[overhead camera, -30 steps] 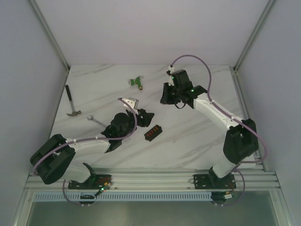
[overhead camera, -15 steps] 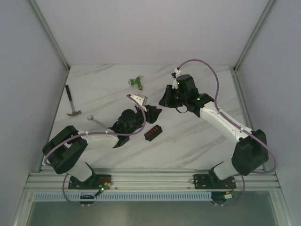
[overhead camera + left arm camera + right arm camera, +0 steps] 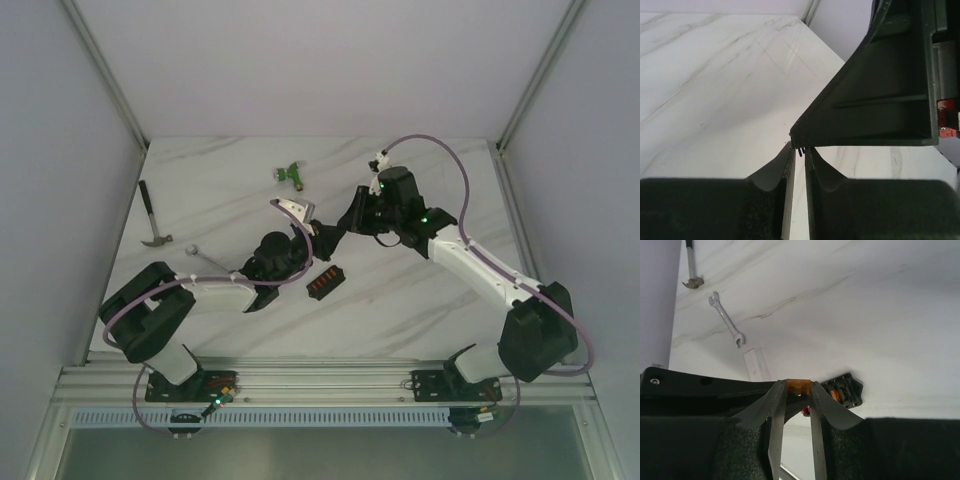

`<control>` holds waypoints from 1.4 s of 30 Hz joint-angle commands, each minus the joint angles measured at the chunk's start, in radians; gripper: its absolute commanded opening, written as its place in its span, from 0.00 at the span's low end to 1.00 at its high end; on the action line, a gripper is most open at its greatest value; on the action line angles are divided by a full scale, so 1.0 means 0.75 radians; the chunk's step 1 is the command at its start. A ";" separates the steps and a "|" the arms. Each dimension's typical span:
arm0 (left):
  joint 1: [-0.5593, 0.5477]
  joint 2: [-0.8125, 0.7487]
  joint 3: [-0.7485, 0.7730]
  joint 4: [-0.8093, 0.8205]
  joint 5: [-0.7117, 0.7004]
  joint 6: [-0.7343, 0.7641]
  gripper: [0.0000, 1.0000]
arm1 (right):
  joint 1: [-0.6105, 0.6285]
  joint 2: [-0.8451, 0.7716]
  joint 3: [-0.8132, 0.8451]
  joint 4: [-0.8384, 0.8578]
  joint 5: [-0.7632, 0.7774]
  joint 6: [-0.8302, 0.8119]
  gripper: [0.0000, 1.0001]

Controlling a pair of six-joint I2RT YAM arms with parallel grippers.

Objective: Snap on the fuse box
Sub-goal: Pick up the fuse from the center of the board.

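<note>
The fuse box (image 3: 324, 281), a small black rectangular block with red-orange spots on its top face, is lying on the white marbled table (image 3: 430, 290). In the top view it is sitting just at 6 o'clock of the point where both grippers are meeting. The right gripper (image 3: 797, 390) is pinching a small orange plastic block (image 3: 798, 385) between its fingertips. The left gripper (image 3: 799, 156) is holding its fingers nearly together with a thin slit between them. Whether it is gripping anything cannot be told.
</note>
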 commanded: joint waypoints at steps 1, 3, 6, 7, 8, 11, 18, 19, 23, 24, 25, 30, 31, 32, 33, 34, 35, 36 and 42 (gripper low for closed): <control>-0.009 0.021 0.030 0.137 0.028 -0.069 0.20 | 0.020 -0.070 -0.066 0.111 -0.024 0.084 0.24; -0.011 0.025 0.026 0.160 0.034 -0.083 0.16 | 0.025 -0.086 -0.104 0.149 -0.025 0.120 0.24; -0.013 0.024 0.028 0.166 0.038 -0.084 0.10 | 0.031 -0.114 -0.150 0.199 -0.016 0.162 0.24; -0.013 0.024 0.027 0.168 0.039 -0.081 0.07 | 0.033 -0.122 -0.161 0.209 -0.013 0.175 0.24; -0.013 0.023 0.024 0.167 0.041 -0.077 0.04 | 0.034 -0.127 -0.172 0.220 -0.009 0.182 0.24; -0.013 0.019 0.020 0.162 0.049 -0.069 0.01 | 0.034 -0.150 -0.196 0.246 0.005 0.199 0.29; -0.009 -0.015 0.006 0.110 0.090 -0.014 0.00 | 0.029 -0.197 -0.175 0.256 0.009 0.111 0.42; -0.006 -0.023 0.004 0.093 0.099 -0.002 0.00 | 0.026 -0.207 -0.168 0.253 0.010 0.080 0.44; 0.027 -0.064 -0.001 0.010 0.222 0.066 0.00 | 0.008 -0.241 -0.124 0.250 -0.027 -0.136 0.49; 0.038 -0.077 -0.001 -0.017 0.256 0.088 0.00 | 0.004 -0.245 -0.113 0.247 -0.044 -0.211 0.51; 0.047 -0.093 -0.001 -0.044 0.302 0.111 0.00 | 0.001 -0.249 -0.096 0.236 -0.067 -0.303 0.51; 0.098 -0.201 0.005 -0.225 0.482 0.242 0.00 | -0.004 -0.274 -0.042 0.139 -0.193 -0.735 0.50; 0.104 -0.218 0.005 -0.262 0.503 0.261 0.00 | -0.005 -0.285 -0.041 0.120 -0.234 -0.811 0.50; 0.112 -0.260 0.004 -0.289 0.532 0.297 0.00 | -0.005 -0.300 -0.039 0.100 -0.280 -0.882 0.50; 0.118 -0.289 0.001 -0.318 0.556 0.325 0.00 | -0.004 -0.314 -0.035 0.078 -0.327 -0.953 0.50; 0.123 -0.312 -0.001 -0.350 0.578 0.343 0.00 | -0.004 -0.331 -0.035 0.057 -0.358 -1.009 0.50; 0.126 -0.334 -0.002 -0.372 0.611 0.362 0.00 | -0.004 -0.350 -0.037 0.035 -0.382 -1.063 0.50; 0.128 -0.352 0.001 -0.402 0.640 0.384 0.00 | -0.006 -0.368 -0.038 0.000 -0.412 -1.116 0.51; 0.130 -0.460 0.020 -0.512 0.828 0.468 0.00 | -0.008 -0.426 -0.029 -0.103 -0.708 -1.318 0.53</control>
